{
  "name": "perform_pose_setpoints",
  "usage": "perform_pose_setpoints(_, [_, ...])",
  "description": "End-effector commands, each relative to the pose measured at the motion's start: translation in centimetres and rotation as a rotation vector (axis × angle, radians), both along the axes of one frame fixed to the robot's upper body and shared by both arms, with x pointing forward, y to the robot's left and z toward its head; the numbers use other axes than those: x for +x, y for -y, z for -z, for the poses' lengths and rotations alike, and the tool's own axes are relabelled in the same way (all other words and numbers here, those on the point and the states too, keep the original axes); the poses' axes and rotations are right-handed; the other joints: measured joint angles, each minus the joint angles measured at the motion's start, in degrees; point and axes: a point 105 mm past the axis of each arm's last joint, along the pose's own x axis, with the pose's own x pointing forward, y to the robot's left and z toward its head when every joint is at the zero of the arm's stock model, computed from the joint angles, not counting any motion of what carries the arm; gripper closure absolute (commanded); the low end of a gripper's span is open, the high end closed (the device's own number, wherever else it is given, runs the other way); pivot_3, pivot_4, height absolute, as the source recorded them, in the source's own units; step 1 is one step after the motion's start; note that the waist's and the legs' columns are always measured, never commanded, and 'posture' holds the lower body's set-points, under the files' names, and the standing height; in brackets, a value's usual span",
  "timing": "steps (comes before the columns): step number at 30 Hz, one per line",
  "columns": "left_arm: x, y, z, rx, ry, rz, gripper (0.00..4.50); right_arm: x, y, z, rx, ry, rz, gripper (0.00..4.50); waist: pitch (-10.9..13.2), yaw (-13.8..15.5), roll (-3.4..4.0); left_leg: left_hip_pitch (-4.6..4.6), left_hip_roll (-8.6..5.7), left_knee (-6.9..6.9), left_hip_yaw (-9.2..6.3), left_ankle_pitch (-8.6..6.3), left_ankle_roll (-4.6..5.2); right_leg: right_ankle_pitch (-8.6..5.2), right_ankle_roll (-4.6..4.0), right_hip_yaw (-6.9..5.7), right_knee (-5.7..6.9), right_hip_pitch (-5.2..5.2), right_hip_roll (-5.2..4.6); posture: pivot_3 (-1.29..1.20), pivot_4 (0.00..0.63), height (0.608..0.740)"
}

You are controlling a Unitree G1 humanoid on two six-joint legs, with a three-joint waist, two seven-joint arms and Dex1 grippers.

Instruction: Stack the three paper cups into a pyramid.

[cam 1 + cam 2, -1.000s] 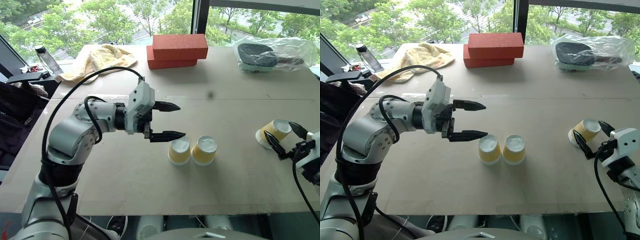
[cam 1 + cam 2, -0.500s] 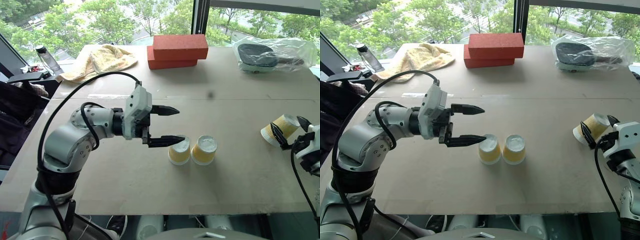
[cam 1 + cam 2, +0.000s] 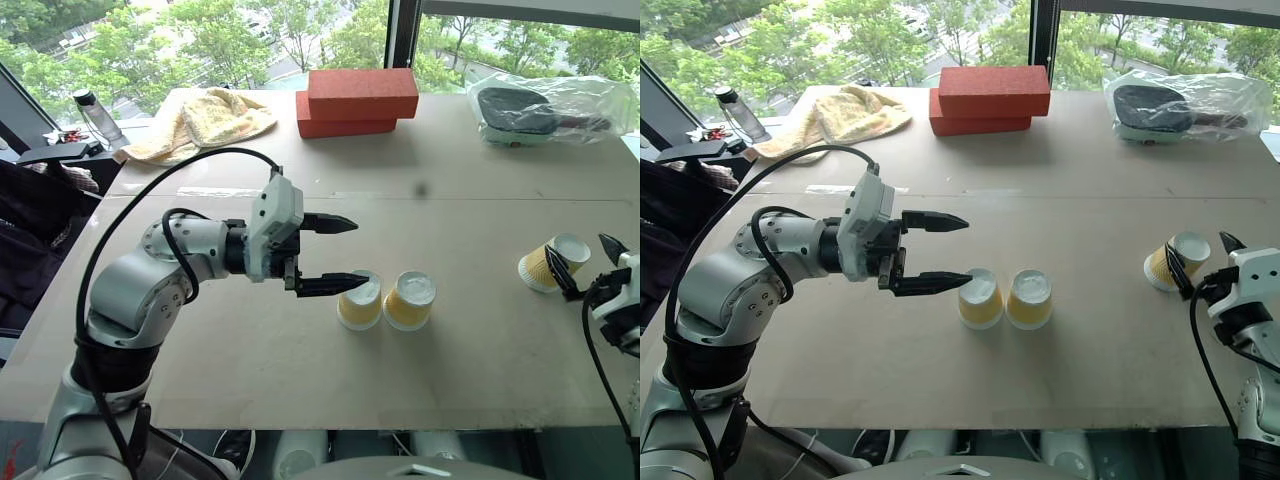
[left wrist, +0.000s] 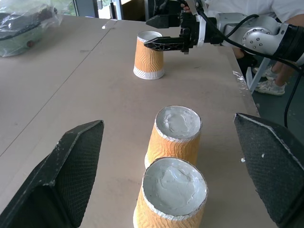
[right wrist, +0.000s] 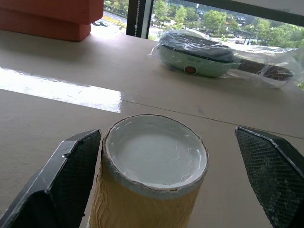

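Yellow-tan ribbed paper marks all three cups on the brown table (image 3: pixel 300 370): two cups (image 3: pixel 359 301) (image 3: pixel 410 300) stand upside down, touching side by side, well in front of the red bricks (image 3: pixel 356 100). The left gripper (image 3: pixel 345 253) hangs wide open just beside them, holding nothing. The third cup (image 3: pixel 553 263), also inverted, stands far right of the bricks, between the spread, empty fingers of the right gripper (image 3: pixel 583 262).

Head stereo overhead, wrist cameras close
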Motion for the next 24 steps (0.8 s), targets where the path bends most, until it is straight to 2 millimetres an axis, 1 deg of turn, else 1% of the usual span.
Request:
perform_pose_setpoints(1, [-0.3, 0.2, -1.1, -0.006, 0.051, 0.025, 0.00, 0.1, 0.3, -0.7, 0.088, 0.029, 0.017, 0.03, 0.00, -0.01, 0.01, 0.00, 0.00, 0.00, 0.01, 0.00, 0.00, 0.00, 0.00, 0.00, 0.00, 0.00, 0.00, 0.00, 0.150, 0.730])
perform_pose_setpoints(4, [-0.4, 0.2, -1.1, -0.004, 0.051, 0.026, 0.00, 0.3, -0.1, -0.7, 0.140, 0.023, -0.010, 0.03, 0.00, -0.06, 0.01, 0.00, 0.00, 0.00, 0.03, 0.00, 0.00, 0.00, 0.00, 0.00, -0.01, 0.00, 0.00, 0.00, 0.150, 0.730])
perform_pose_setpoints(7, [-0.3, 0.2, -1.0, -0.002, 0.059, 0.016, 0.00, 0.4, -0.3, -0.8, 0.148, 0.026, -0.020, 0.03, 0.00, 0.00, 0.01, 0.00, 0.00, 0.00, 0.01, 0.00, 0.00, 0.00, 0.00, 0.00, 0.00, 0.00, 0.00, 0.00, 0.150, 0.730])
perform_pose_setpoints(8, [-0.2, 0.2, -1.1, -0.004, 0.062, 0.012, 0.00, 0.4, -0.3, -0.9, 0.147, 0.028, -0.022, 0.54, 0.00, 0.03, 0.01, 0.00, 0.00, 0.00, 0.00, 0.00, 0.00, 0.00, 0.00, 0.00, -0.01, 0.00, 0.00, 0.00, 0.150, 0.730])
perform_pose_setpoints(9, [-0.2, 0.2, -1.1, -0.005, 0.067, 0.007, 0.00, 0.5, -0.4, -0.9, 0.148, 0.031, -0.025, 0.85, 0.00, 0.05, 0.01, 0.00, 0.00, 0.00, 0.00, 0.00, 0.00, 0.00, 0.00, 0.00, -0.01, 0.00, 0.00, 0.00, 0.150, 0.730])
perform_pose_setpoints(10, [-0.1, 0.2, -1.1, -0.005, 0.071, 0.004, 0.00, 0.5, -0.4, -0.9, 0.149, 0.032, -0.027, 1.29, 0.00, 0.05, 0.01, 0.00, 0.00, 0.00, 0.00, 0.00, 0.00, 0.00, 0.00, 0.00, -0.01, 0.00, 0.00, 0.00, 0.150, 0.730])
perform_pose_setpoints(11, [-0.1, 0.2, -1.0, -0.006, 0.073, 0.002, 0.00, 0.5, -0.4, -0.9, 0.150, 0.035, -0.028, 1.89, 0.00, 0.04, 0.01, -0.01, 0.00, 0.00, 0.01, 0.00, 0.01, 0.00, 0.00, 0.00, -0.01, 0.00, 0.00, 0.00, 0.150, 0.730])
perform_pose_setpoints(12, [-0.1, 0.1, -1.0, -0.005, 0.075, -0.001, 0.00, 0.5, -0.4, -1.0, 0.149, 0.037, -0.031, 2.24, 0.00, 0.03, 0.01, -0.01, 0.00, 0.00, 0.01, 0.00, 0.01, 0.00, 0.00, 0.01, -0.01, 0.00, 0.00, 0.00, 0.150, 0.730])
perform_pose_setpoints(15, [-0.1, 0.1, -1.0, -0.006, 0.075, -0.006, 0.00, 0.5, -0.6, -1.0, 0.144, 0.039, -0.049, 2.26, 0.00, 0.02, 0.01, 0.00, -0.01, 0.00, 0.01, 0.00, 0.01, 0.00, 0.00, 0.01, -0.01, 0.00, 0.00, 0.00, 0.150, 0.730])
perform_pose_setpoints(17, [-0.1, 0.0, -1.0, -0.006, 0.075, -0.010, 0.00, 0.4, -1.2, -1.4, 0.133, 0.049, -0.083, 2.26, 0.00, 0.03, 0.01, -0.01, 0.00, 0.00, 0.01, 0.00, 0.01, 0.00, 0.00, 0.00, -0.01, 0.00, 0.00, 0.00, 0.150, 0.730])
perform_pose_setpoints(18, [-0.1, -0.1, -1.0, -0.006, 0.075, -0.013, 0.00, 0.4, -1.7, -1.8, 0.116, 0.057, -0.110, 2.26, 0.00, 0.02, 0.01, 0.00, 0.00, 0.00, 0.01, 0.00, 0.01, 0.00, 0.00, 0.00, -0.01, 0.00, 0.00, 0.00, 0.150, 0.730])
perform_pose_setpoints(20, [-0.1, -0.4, -1.0, -0.001, 0.076, -0.021, 0.00, 0.5, -3.4, -3.0, 0.106, 0.078, -0.193, 2.26, 0.02, -0.05, 0.03, 0.00, 0.00, 0.00, 0.01, 0.00, 0.01, 0.00, 0.00, 0.01, 0.00, 0.00, 0.00, 0.00, 0.150, 0.730])
perform_pose_setpoints(22, [-0.1, -0.9, -1.0, 0.006, 0.074, -0.028, 0.00, 0.6, -6.2, -5.1, 0.105, 0.113, -0.328, 2.26, 0.03, -0.34, 0.05, 0.00, 0.01, 0.00, 0.01, 0.00, 0.01, 0.00, 0.00, 0.02, 0.01, -0.01, 0.00, 0.00, 0.150, 0.730])
perform_pose_setpoints(24, [-0.7, -1.4, -1.1, 0.002, 0.064, -0.006, 0.00, 0.3, -9.2, -7.2, 0.132, 0.133, -0.473, 2.26, 0.05, -0.91, 0.08, 0.01, 0.04, 0.00, 0.03, 0.00, 0.01, 0.00, 0.00, 0.03, 0.04, -0.02, 0.01, 0.00, 0.150, 0.730])
